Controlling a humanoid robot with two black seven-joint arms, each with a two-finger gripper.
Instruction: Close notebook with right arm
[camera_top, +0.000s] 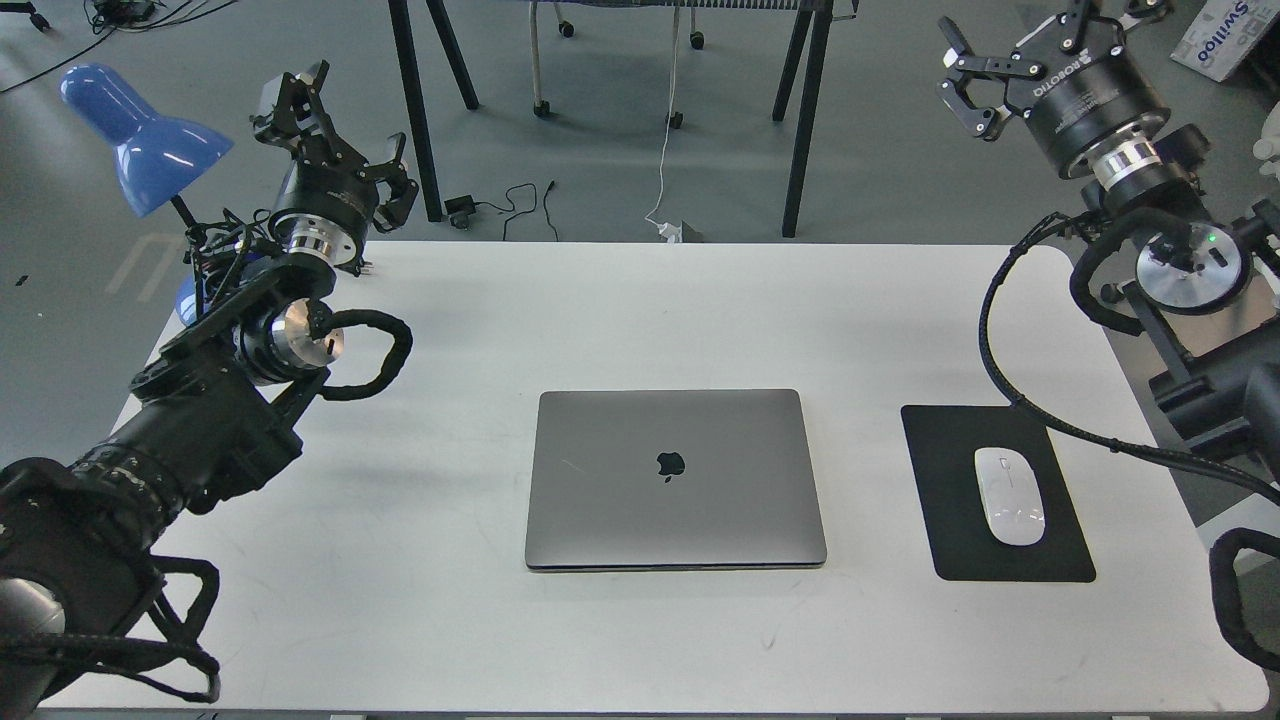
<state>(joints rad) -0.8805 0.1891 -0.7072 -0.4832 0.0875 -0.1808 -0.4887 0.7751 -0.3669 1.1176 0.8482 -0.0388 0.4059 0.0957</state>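
Grey metal notebook (675, 480) lies mid-desk (500, 640), lid flat down, so closing looks done. Mouse pad (960, 500) sits beside it. Farther back, right hand (985, 80) is raised clear, fingers apart, empty. Left hand (335, 140) idles by lamp (140, 140), fingers apart.

Notebook (675, 480) lid down, flat on my tabletop (640, 310), white mouse (1010, 495) on black pad (995, 492) to its right, right gripper (985, 75) raised, fingers spread, left gripper (335, 135) beside blue lamp (140, 135)
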